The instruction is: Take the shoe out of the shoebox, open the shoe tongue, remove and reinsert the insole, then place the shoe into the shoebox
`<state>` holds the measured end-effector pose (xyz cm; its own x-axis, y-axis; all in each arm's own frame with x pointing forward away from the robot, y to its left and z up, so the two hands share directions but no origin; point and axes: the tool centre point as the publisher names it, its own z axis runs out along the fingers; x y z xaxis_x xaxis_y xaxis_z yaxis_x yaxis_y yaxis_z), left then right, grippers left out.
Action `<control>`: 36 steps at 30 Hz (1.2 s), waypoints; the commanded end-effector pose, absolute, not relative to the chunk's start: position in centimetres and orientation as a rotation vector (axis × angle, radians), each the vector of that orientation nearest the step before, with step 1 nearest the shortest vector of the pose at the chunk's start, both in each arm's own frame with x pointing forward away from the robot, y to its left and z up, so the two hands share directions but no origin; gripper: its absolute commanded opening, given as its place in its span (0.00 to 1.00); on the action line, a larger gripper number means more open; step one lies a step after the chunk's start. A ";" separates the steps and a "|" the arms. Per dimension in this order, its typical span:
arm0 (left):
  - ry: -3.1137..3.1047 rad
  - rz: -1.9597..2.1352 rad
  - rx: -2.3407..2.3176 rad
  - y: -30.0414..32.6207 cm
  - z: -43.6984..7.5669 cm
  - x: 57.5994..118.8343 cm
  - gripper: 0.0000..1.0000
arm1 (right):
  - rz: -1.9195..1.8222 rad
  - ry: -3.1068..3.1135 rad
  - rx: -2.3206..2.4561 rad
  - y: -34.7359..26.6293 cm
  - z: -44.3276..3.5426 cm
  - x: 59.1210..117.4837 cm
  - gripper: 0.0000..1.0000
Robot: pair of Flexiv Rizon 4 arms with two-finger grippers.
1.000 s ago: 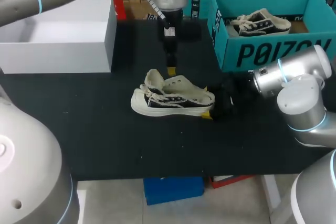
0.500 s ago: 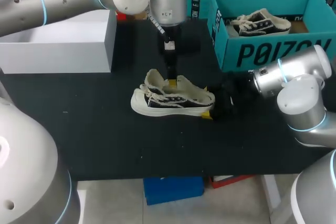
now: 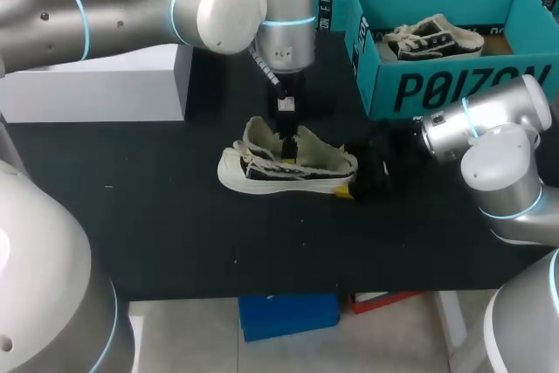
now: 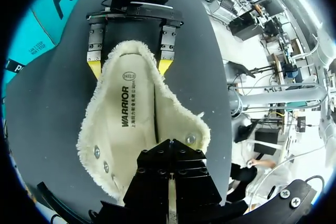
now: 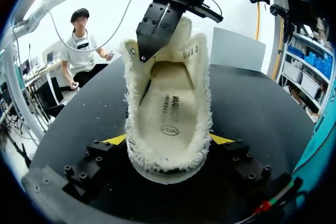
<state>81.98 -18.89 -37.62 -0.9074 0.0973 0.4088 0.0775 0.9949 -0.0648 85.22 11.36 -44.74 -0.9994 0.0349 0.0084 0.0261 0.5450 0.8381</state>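
Fleece-lined sneaker (image 3: 307,162) upright on the tabletop (image 3: 175,216), near the teal shoebox (image 3: 454,89), heel end nearer it. My right jaws pinch the heel from both sides. My left jaws dip into the opening over the insole (image 4: 123,114); they are closed, not spread. Risk: a sticking insole could drag the shoe from the heel grip.

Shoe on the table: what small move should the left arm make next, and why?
Probably ease the left gripper a little deeper into the shoe and take hold of the insole. The right gripper clamps the shoe at the heel, the tongue stands open, and the insole lies flat inside, not yet lifted.
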 end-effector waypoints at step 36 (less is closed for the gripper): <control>-2.770 0.077 -0.021 -19.1 -42.7 81.2 0.00 | 1.490 2.755 0.057 11.3 -45.1 85.2 0.00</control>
<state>82.02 -18.99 -41.82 -0.9277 0.0265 0.3724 0.0063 0.9984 -0.0554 85.20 11.35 -44.76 -0.9994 0.0344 0.0082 0.0256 0.5452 0.8379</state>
